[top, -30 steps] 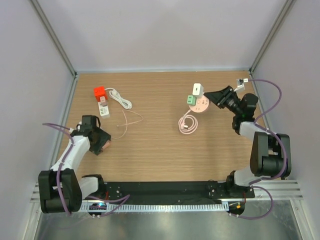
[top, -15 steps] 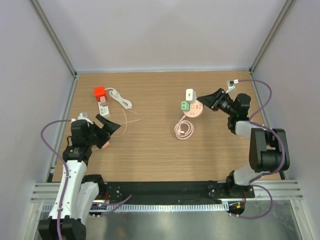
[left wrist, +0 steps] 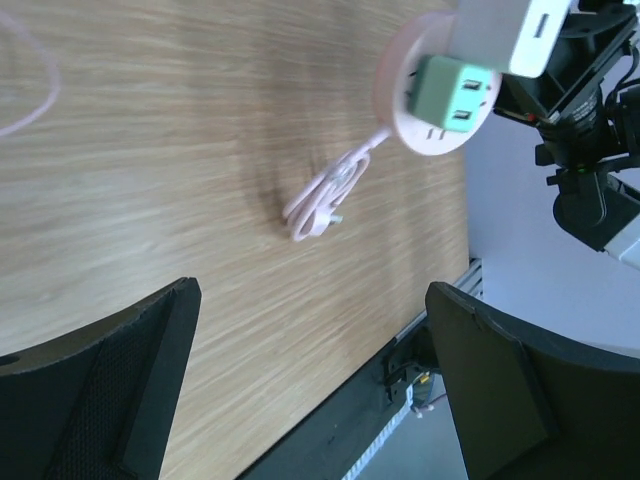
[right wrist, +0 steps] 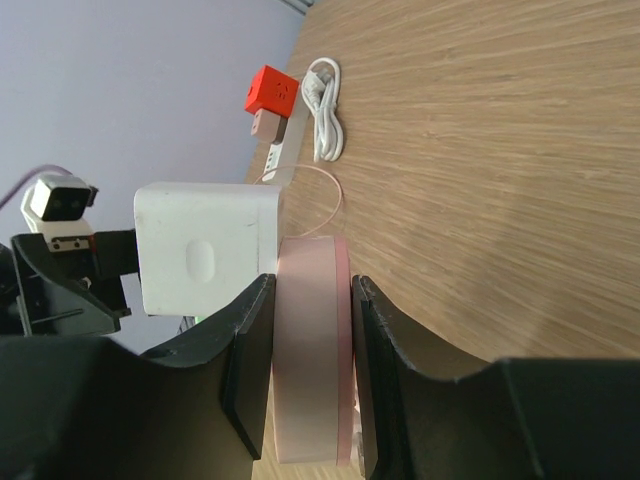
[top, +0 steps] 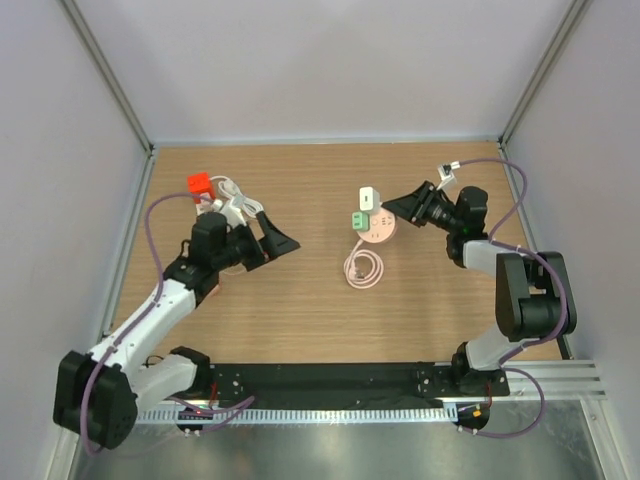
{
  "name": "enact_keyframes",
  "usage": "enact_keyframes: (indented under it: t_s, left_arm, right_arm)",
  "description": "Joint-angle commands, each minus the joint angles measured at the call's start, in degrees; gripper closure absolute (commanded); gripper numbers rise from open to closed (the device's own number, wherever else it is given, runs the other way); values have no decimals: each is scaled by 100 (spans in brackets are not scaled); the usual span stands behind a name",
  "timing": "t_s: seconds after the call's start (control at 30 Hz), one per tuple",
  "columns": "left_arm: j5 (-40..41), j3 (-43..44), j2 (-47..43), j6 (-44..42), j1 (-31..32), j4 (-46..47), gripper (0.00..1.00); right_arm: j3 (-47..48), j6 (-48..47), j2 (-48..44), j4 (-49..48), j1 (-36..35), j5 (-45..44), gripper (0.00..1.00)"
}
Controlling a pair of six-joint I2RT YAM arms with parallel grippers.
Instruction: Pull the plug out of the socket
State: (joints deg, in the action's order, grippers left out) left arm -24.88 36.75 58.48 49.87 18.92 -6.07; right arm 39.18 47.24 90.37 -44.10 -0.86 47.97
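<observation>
A round pink socket (top: 380,230) holds a white plug (top: 368,197) and a green plug (top: 356,220); its pink cable (top: 362,268) hangs coiled above the table. My right gripper (top: 400,208) is shut on the socket's rim, one finger on each flat face; the right wrist view shows the gripper (right wrist: 312,288), the socket (right wrist: 310,380) and the white plug (right wrist: 205,260). My left gripper (top: 275,240) is open and empty, left of the socket and apart from it. The left wrist view shows this gripper (left wrist: 312,292), the socket (left wrist: 398,62), the green plug (left wrist: 455,92) and the white plug (left wrist: 505,25).
A red adapter (top: 198,183) on a white power strip with a coiled white cable (top: 243,198) lies at the back left, and shows in the right wrist view (right wrist: 272,92). A thin pink wire loops near my left arm. Grey walls enclose the wooden table (top: 300,310).
My left arm has swung up and to the right toward the table's middle, gripper open. My right gripper has carried the socket and its plugs a little to the left.
</observation>
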Motion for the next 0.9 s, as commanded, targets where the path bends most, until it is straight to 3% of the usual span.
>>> enact_keyframes:
  t_s: [0.0,0.2,0.6,0.7,0.87]
  left_arm:
    - [650,578,644,-179,680,817,0]
    - [1407,1377,1639,-258,1560,1081,0]
    - [2232,2397,2993,-504,2362,1081,1]
    - [2444,2599,3239,-548,2485,1055,4]
    - [3006,2916,3565,-539,2573,853,19]
  right_arm:
    - [318,-22,16,-249,-168,73,99]
    - [336,-57,86,-196,-213,55,99]
    - [354,-57,218,-187,-300,55,99]
    - [362,-57,218,-187,-309,55,99]
    - [354,-49,201,-187,-318,46,99]
